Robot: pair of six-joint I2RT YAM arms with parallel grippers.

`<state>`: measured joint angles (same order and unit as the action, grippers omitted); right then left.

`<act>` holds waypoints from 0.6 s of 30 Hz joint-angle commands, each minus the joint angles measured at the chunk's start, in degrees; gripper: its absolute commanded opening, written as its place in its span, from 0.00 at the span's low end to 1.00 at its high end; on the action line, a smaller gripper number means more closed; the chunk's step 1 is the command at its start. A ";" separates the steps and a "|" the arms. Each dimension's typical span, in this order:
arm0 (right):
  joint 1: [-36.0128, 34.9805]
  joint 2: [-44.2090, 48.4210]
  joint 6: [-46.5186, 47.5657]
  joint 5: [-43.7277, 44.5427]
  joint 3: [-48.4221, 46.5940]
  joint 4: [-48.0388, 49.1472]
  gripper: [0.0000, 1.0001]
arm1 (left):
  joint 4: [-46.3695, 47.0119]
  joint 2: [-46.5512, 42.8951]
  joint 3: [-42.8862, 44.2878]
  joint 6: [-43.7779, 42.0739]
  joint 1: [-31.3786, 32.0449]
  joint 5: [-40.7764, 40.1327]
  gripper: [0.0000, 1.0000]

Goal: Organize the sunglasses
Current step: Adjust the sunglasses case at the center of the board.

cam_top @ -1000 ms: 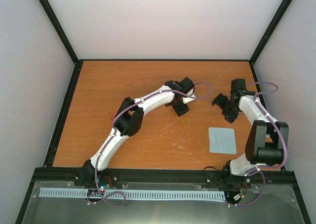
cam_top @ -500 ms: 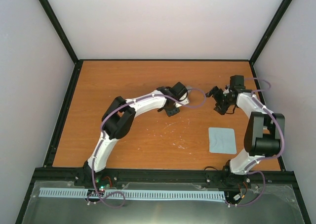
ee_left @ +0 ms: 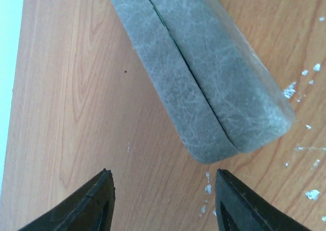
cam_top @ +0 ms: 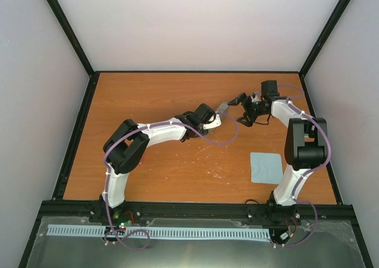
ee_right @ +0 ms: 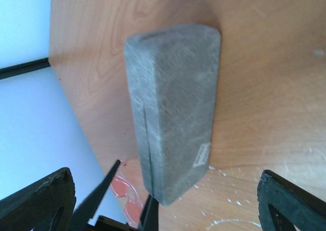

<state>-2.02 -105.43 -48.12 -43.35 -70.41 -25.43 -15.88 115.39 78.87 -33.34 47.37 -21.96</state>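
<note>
Orange wooden tabletop (cam_top: 148,96), closed grey case (ee_left: 204,73) lying between my claws, left claw (ee_left: 163,172) spread and empty, right claw (ee_right: 163,175) wide apart, empty, pink sunglasses (ee_right: 126,194) peeking beside the case's end

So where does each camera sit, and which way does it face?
Top: fixed above, behind the arms, looking down at the table; both arms show.
Left wrist: on the left arm, facing the grey case past its fingers.
Right wrist: on the right arm, facing that case between its fingers.
Both wrists share the case.
</note>
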 commanded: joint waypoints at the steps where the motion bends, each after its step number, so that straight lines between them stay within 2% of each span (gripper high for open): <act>1: -0.09 -3.03 0.33 1.16 -6.16 -4.56 0.94 | 0.31 -2.01 2.21 6.08 -1.59 -0.19 0.55; 7: -5.47 -10.11 8.65 10.49 -23.88 -20.65 0.84 | -5.01 -5.81 2.76 12.62 -10.16 5.64 0.50; 11: -10.05 -14.06 10.08 16.34 -30.10 -26.00 0.78 | -7.51 -5.89 4.50 13.00 -15.51 8.66 0.49; 13: -11.38 -15.59 9.73 18.89 -32.04 -27.30 0.70 | -6.78 -6.10 4.33 11.78 -17.29 9.64 0.49; 15: -13.79 -16.30 8.95 20.42 -33.67 -27.69 0.55 | -6.33 -6.27 4.25 10.70 -18.49 10.82 0.49; 18: -15.85 -14.31 6.76 21.94 -33.02 -23.20 0.37 | -5.63 -6.61 4.13 10.14 -19.66 12.18 0.49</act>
<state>-15.90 -120.77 -40.18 -26.22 -102.50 -48.58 -21.02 110.83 81.54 -22.76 27.90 -13.56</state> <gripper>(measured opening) 0.441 0.491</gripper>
